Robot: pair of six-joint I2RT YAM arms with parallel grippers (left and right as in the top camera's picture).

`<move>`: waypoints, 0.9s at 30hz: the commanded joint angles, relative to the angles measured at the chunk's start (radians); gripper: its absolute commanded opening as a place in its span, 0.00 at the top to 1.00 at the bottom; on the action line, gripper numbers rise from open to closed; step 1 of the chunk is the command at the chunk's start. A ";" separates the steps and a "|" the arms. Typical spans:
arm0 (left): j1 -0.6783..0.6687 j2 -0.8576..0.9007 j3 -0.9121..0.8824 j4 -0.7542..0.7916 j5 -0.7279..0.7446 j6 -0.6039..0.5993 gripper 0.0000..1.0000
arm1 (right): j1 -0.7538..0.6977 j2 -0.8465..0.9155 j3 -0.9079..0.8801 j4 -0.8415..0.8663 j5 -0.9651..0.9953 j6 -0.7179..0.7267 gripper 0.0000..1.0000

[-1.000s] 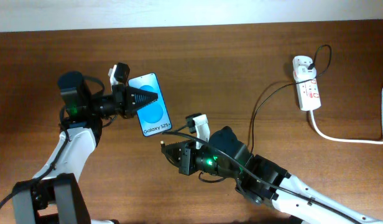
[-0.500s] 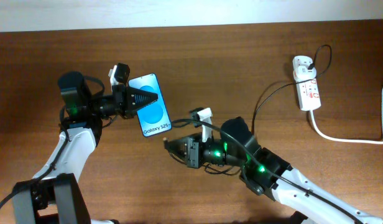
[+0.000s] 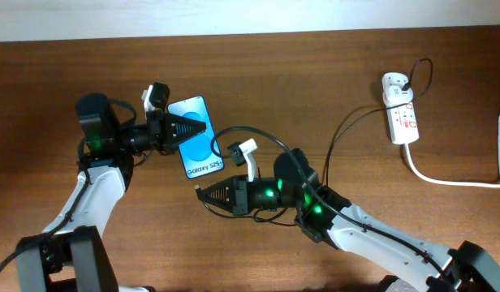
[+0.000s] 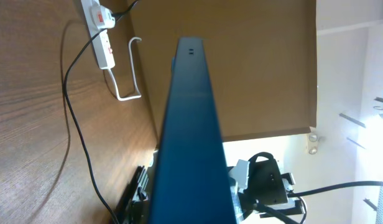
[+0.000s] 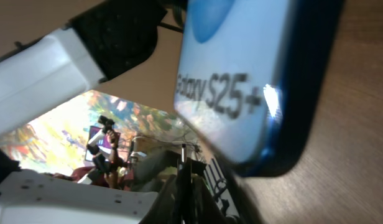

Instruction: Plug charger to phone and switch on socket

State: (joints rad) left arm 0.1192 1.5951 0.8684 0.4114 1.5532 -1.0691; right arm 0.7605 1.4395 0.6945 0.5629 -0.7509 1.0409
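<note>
The left arm (image 3: 100, 191) rises from the lower left, bends at the elbow and extends its wrist horizontally to the right. The left end effector (image 3: 201, 127) is clamped on the phone (image 3: 203, 154). The right arm (image 3: 372, 235) enters from the lower right and reaches left, high over the desk (image 3: 315, 73). The right end effector (image 3: 203, 195) points left, pinched on the plug tip of the charger (image 5: 183, 163). The two end effectors are near each other, not touching

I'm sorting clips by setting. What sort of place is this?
Probably an indoor robot workbench or lab: a wooden table against a pale wall, a left arm and right arm working over it, with a phone and power strip as props.
</note>
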 commanded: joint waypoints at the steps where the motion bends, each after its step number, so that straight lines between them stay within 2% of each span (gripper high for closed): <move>1: 0.000 -0.008 0.007 0.006 0.019 0.009 1.00 | -0.024 -0.002 -0.051 0.079 -0.020 0.076 0.96; 8: 0.010 -0.008 0.007 0.044 0.019 0.009 1.00 | -0.083 -0.002 -0.082 0.171 -0.077 0.102 0.96; 27: 0.010 -0.008 0.007 0.044 0.019 0.009 1.00 | -0.080 0.009 -0.082 0.171 -0.014 0.164 0.96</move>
State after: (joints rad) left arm 0.1211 1.5951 0.8684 0.4496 1.5536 -1.0691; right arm 0.6811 1.4395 0.6163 0.7269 -0.7864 1.1824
